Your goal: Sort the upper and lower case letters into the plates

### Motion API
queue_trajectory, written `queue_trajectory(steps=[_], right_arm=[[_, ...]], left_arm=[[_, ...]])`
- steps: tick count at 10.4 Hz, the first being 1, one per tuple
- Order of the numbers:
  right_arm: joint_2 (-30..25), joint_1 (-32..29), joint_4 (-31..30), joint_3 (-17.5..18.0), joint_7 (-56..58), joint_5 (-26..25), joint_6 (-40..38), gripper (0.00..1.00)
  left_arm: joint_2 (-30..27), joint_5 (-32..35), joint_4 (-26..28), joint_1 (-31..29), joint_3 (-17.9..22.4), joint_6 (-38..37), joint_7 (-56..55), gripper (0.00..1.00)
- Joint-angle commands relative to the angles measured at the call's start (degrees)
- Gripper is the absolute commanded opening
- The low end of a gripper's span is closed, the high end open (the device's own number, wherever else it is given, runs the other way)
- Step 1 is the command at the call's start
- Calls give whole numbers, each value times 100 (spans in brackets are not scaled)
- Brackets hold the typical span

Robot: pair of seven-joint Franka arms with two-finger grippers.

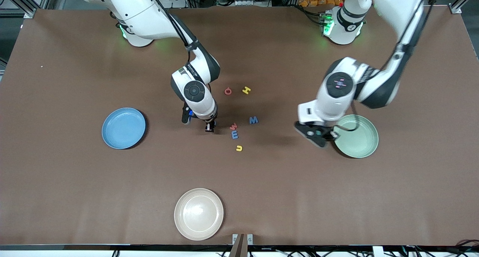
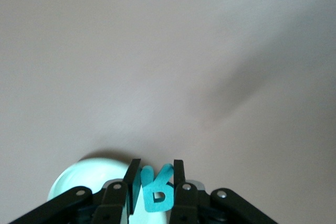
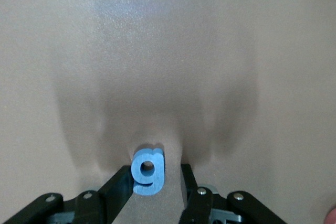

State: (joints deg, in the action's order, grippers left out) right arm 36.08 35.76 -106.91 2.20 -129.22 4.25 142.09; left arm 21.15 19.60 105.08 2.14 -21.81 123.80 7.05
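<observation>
Both grippers are busy with a letter; the left gripper (image 2: 153, 182) hangs over the rim of the pale mint green plate (image 1: 359, 137), its fingers (image 2: 132, 182) pinched flat against a teal letter (image 2: 156, 192) whose shape I cannot make out for certain; the right gripper (image 3: 156, 182) is down at the table near the middle, its fingers (image 3: 122, 187) standing either side of a light blue "g" (image 3: 148, 171); one finger seems to touch the letter, a sliver of gap shows at the other, so whether the grip has closed I cannot tell.

Legible letters lie loose on the brown table (image 1: 75, 182) between the two arms; a red "Q" (image 1: 228, 91) and a yellow "H" (image 1: 246, 89) sit side by side, farthest from the front camera; a blue "M" (image 1: 253, 119) lies nearer; a red "w" (image 1: 233, 126) touches a blue "E" (image 1: 234, 134) just beside the right gripper; a yellow "U" (image 1: 239, 148) is nearest of the group.

A sky blue plate (image 1: 124, 128) rests toward the right arm's end of the table; a cream-beige plate (image 1: 198, 213) sits close to the front camera's edge.
</observation>
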Motion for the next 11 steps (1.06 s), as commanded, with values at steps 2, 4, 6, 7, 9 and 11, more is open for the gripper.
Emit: queue_trajectory(steps=[2,4,6,7,9,11], right_arm=[[-66,10,-207,26,-156,-372,57,0],[-320,-86,-172,35,333,-364,-188,0],[-610,-314,-154,61,616,-364,-391,0],[-768,-454,-154,70,896,-338,-584,0],[-1015,-858,-163,79,1686,-302,-1058,0],[-1138,-1490,-198,236,2442,-293,-1165,0]], left_arm=[[-189,-492,-181,-582,185,-610,-21,0],[-234,-492,-111,-645,518,-944,-63,0],[-217,-518,-14,-654,731,-954,-72,0],[-164,-562,-5,-654,801,-954,-90,0],[46,-676,57,-654,1003,-867,-108,0],[100,-685,48,-654,1039,-857,-116,51]])
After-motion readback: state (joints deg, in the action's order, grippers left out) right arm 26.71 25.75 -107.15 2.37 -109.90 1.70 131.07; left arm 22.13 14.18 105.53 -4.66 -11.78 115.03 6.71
